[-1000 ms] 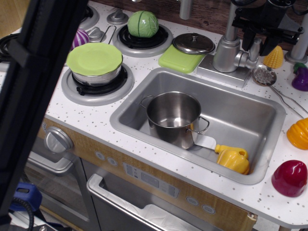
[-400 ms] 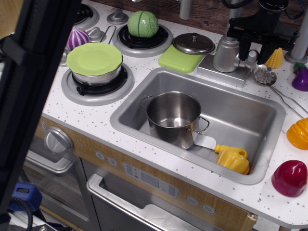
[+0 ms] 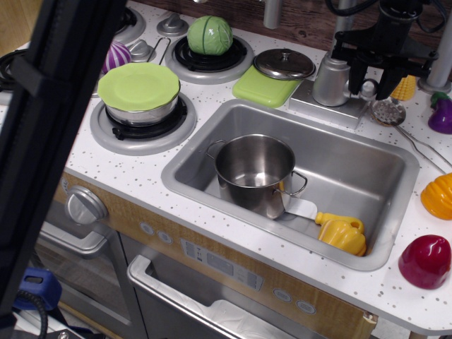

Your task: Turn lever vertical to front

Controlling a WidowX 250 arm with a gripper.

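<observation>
Gripper (image 3: 369, 76) up at the back right of the counter, black fingers pointing down and straddling the small silver stub on the right side of the faucet body (image 3: 332, 79). One finger (image 3: 354, 70) sits between the body and the stub, the other (image 3: 385, 79) is on its far side, so the jaws are spread around the lever (image 3: 366, 90), of which only a rounded silver end peeks out between them; whether the pads actually touch it, hard to tell from this angle. The faucet body stands on its grey base plate just behind the back rim of the sink (image 3: 395, 152). Down in the basin there's a steel pot (image 3: 254, 171), upright and open, with a yellow pepper (image 3: 342, 232) lying near the front right corner of the sink and a pale spatula blade (image 3: 301, 207) between the two. Beside the faucet's left, a green pad (image 3: 263, 87) carries a steel lid (image 3: 284, 63). Over at the left edge, a green-lidded pot (image 3: 138, 95) sits on the front burner, a green cabbage (image 3: 210, 34) on the back one. Right edge: an orange pumpkin (image 3: 438, 195), a dark red fruit (image 3: 425, 261) at the front right corner, a purple eggplant (image 3: 443, 113) further back, and a yellow corn piece (image 3: 404, 85) just behind the gripper.
</observation>
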